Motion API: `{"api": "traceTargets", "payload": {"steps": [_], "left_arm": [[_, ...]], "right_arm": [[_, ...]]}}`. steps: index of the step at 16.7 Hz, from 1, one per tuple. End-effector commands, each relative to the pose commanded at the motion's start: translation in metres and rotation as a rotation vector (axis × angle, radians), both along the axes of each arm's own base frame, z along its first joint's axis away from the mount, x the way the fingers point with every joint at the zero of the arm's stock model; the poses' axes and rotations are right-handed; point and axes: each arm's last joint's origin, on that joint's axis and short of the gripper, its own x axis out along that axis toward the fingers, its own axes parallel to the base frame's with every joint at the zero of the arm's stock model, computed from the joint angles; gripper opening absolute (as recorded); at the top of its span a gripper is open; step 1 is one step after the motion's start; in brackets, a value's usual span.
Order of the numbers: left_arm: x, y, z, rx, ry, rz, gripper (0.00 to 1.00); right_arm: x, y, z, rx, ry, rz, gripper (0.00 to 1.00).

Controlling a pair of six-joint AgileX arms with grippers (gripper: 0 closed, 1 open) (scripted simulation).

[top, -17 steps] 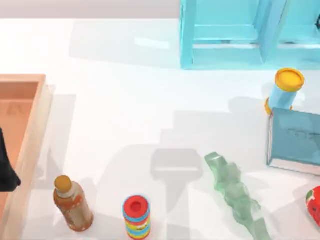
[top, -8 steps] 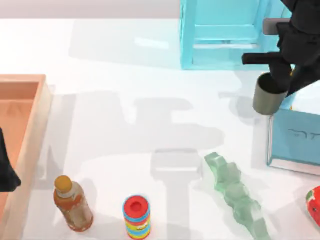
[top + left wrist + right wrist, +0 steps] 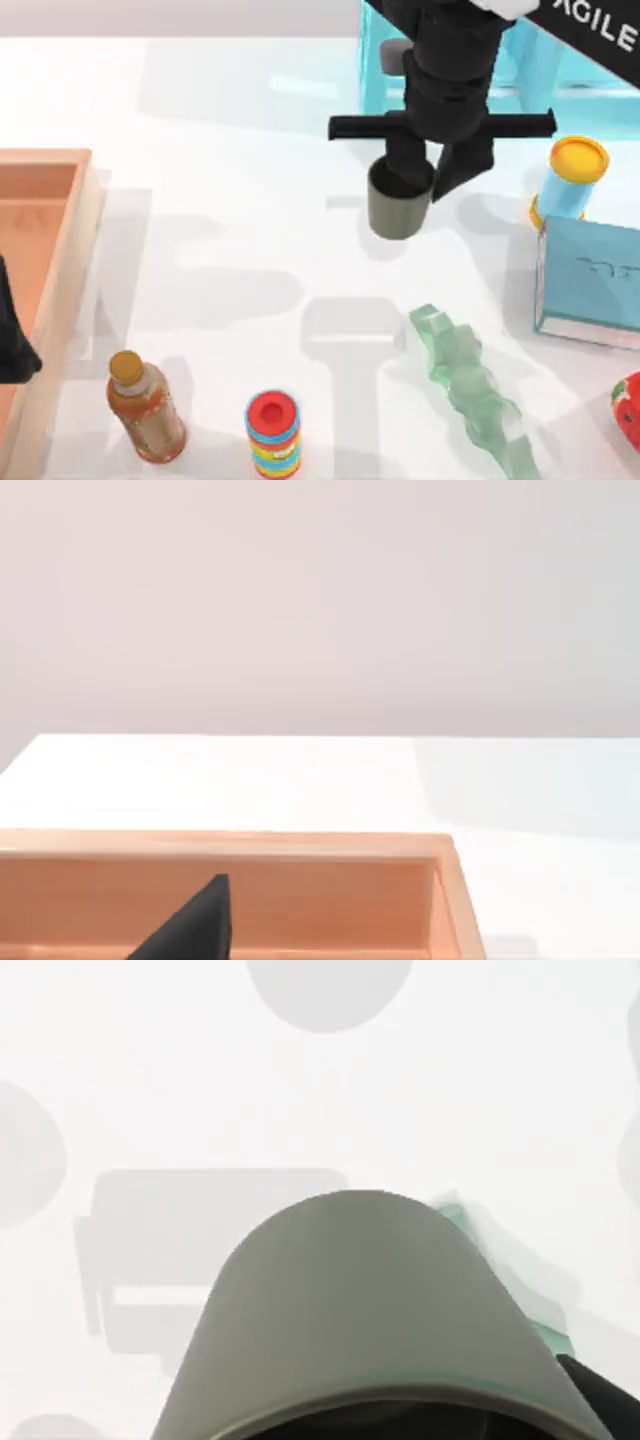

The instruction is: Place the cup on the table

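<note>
Top view: right gripper (image 3: pixel 432 175) jaws clamp cup (image 3: pixel 398 206) rim, above table (image 3: pixel 250 200).

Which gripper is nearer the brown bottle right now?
Left. The left gripper sits parked at the table's left edge over the wooden tray, close beside the brown bottle. The right gripper is far across the table, holding the cup.
</note>
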Motion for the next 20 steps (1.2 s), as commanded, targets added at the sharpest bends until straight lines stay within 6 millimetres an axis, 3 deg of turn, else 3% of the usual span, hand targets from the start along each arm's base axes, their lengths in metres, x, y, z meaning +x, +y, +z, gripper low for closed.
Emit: {"api": "traceTargets", "payload": {"steps": [5, 11, 16, 20], "left_arm": [[0.0, 0.0, 0.0, 0.0, 0.0, 0.0, 1.0], [0.0, 0.0, 0.0, 0.0, 0.0, 0.0, 1.0], [0.0, 0.0, 0.0, 0.0, 0.0, 0.0, 1.0], [0.0, 0.0, 0.0, 0.0, 0.0, 0.0, 1.0]], "right_arm": [[0.001, -0.001, -0.004, 0.005, 0.0, -0.006, 0.0], [0.001, 0.007, -0.058, 0.001, -0.001, 0.0, 0.0], [0.0, 0.008, -0.064, 0.0, 0.0, 0.0, 0.0], [0.0, 0.008, -0.064, 0.0, 0.0, 0.0, 0.3]]}}
